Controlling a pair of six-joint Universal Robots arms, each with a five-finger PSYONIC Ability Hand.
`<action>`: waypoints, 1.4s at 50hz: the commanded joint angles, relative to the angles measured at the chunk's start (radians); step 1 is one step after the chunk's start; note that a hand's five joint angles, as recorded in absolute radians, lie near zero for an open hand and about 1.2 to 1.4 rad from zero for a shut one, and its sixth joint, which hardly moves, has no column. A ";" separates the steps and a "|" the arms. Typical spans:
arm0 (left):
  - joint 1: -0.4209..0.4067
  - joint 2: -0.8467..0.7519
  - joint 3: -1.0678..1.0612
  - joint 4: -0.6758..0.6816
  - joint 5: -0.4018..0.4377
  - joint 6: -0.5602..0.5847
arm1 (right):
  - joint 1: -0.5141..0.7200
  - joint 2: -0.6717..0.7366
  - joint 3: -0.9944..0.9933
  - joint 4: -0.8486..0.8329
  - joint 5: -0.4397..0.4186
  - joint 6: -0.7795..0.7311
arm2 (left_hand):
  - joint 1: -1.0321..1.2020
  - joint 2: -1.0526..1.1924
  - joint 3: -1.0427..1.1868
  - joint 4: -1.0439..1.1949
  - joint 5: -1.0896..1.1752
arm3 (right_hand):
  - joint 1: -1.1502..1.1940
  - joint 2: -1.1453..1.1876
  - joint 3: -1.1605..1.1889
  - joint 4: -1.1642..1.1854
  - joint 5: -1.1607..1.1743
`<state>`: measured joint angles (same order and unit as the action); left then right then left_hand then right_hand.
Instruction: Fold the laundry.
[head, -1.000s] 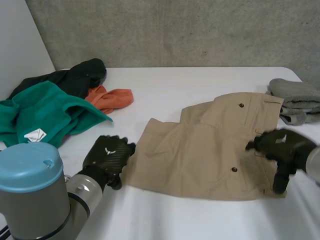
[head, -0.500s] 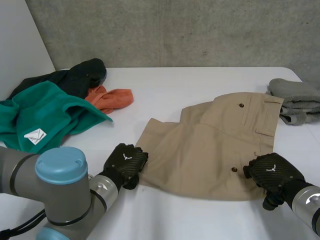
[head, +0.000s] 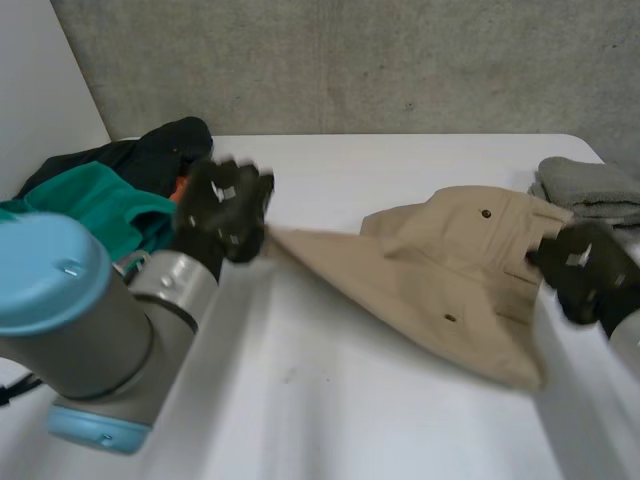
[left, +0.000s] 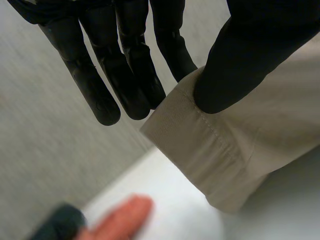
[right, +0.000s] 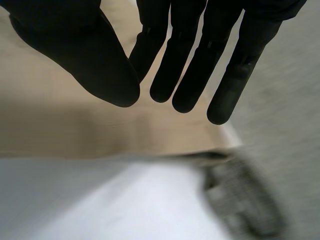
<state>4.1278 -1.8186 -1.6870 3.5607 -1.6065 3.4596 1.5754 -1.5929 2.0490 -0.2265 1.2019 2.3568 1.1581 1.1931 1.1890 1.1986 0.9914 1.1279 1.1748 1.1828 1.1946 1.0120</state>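
The white worktop (head: 350, 400) is carrying several pieces of laundry. The tan shorts (head: 440, 270) are lying right of the middle, with their left end held up in the air and the cloth sloping down from there toward the near right corner. A teal garment (head: 100, 205) is lying in a heap at the far left, and a dark garment (head: 150, 150) is sitting just behind it. A folded grey cloth (head: 585, 185) is resting at the far right edge, just beyond the shorts. A small orange cloth (left: 122, 220) is lying near the dark garment, below the raised hem.

The left hand (head: 225, 205) is holding the left leg hem of the shorts above the worktop. In its wrist view, its thumb is pressing the stitched hem against the fingers (left: 125, 65), pinching the cloth.

The right hand (head: 585, 265) is hanging at the waistband end of the shorts, on the right. Tan cloth is showing under it in its wrist view, but I cannot tell whether it is gripping the cloth.
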 joint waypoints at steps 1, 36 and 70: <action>-0.007 0.192 0.116 -0.003 -0.016 -0.011 | 0.008 -0.165 -0.323 0.183 0.041 0.123 | 0.238 0.203 0.207 0.198 0.230 | 0.268 0.221 0.213 0.202 0.210; -0.063 0.254 0.219 -0.031 -0.064 -0.048 | 0.326 0.284 -0.263 0.202 0.004 0.640 | 0.238 0.203 0.207 0.198 0.230 | -0.953 -1.000 -1.008 -1.020 -1.012; -0.086 0.298 0.052 -0.102 -0.070 -0.045 | 0.425 0.798 -1.030 -0.013 0.329 0.395 | 0.238 0.203 0.207 0.198 0.230 | 0.268 0.221 0.213 0.202 0.210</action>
<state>4.0430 -1.5248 -1.5362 3.4788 -1.6754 3.4146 2.0685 -0.9621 1.2956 -0.3414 1.5413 2.8403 1.1577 1.1975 1.1935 1.1992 0.9914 1.0815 1.1453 1.1490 1.1943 0.9637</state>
